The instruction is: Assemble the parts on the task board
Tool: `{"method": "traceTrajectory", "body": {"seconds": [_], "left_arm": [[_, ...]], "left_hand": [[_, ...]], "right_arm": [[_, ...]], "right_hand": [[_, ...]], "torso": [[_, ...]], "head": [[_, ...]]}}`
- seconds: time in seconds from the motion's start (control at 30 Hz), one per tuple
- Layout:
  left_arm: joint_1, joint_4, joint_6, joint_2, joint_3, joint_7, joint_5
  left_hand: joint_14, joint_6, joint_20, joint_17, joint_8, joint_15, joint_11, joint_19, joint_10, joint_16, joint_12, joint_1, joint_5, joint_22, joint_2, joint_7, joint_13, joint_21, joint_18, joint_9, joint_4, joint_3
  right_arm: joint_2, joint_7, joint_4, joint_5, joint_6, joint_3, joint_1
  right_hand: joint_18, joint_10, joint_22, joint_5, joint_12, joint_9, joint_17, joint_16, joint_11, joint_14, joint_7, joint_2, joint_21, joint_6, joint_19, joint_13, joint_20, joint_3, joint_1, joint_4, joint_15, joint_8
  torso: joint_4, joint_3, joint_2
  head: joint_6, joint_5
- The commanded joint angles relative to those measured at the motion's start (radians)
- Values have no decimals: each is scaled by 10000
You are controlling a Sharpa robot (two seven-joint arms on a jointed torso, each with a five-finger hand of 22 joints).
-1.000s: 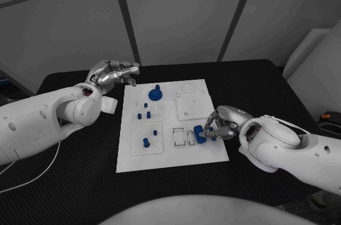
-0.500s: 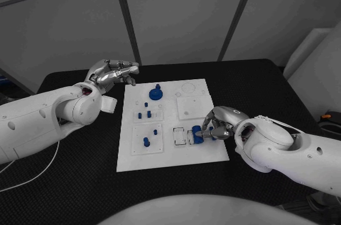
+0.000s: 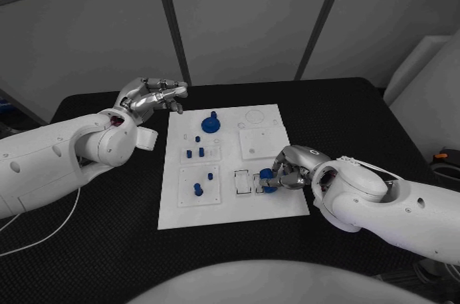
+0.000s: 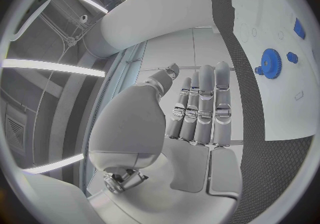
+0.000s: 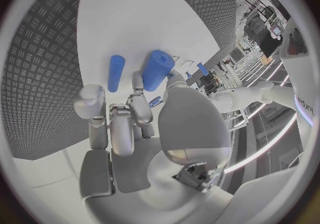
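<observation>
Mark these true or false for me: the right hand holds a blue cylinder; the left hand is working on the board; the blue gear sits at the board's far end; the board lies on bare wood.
1. The right hand holds a blue cylinder. True.
2. The left hand is working on the task board. False: it hangs off the board's far left corner, holding nothing, fingers curled.
3. The blue gear sits at the board's far end. True.
4. The board lies on bare wood. False: it lies on a black table.
5. A second blue cylinder lies beside the held one. True, in the right wrist view.
</observation>
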Motion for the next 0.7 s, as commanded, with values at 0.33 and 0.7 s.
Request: {"method": "traceTrajectory", "body": {"seconds": [0.33,0.7], "left_arm": [[13,17,149,3,8,16,16],[13,24,164,-2,8,4,16]], "left_hand": [[1,-85,52,-18,-39,62,3,23,-114,-45,71,34,-32,-27,121,26,12,-76,-89,8,-13,-68],[-5,-91,50,-22,-39,60,2,39,-131,-44,87,90,-28,-47,143,27,14,-97,-88,8,-32,-70]], "right_arm": [[36,-293,26,-54,435,-32,-58],[-135,-473,213,905,-580,-31,-61]], "right_hand": [[-163,-45,-41,377,-58,136,1911,-17,-11,872,-42,60,-76,-61,-87,27,4,-35,301,-67,70,182],[-161,-12,-38,1855,-123,304,1981,15,-110,889,-136,298,-85,73,-89,93,-69,136,1086,-150,-12,358]], "torso": [[-3,8,-10],[-8,5,-9]], "head": [[-28,25],[-16,41]]}}
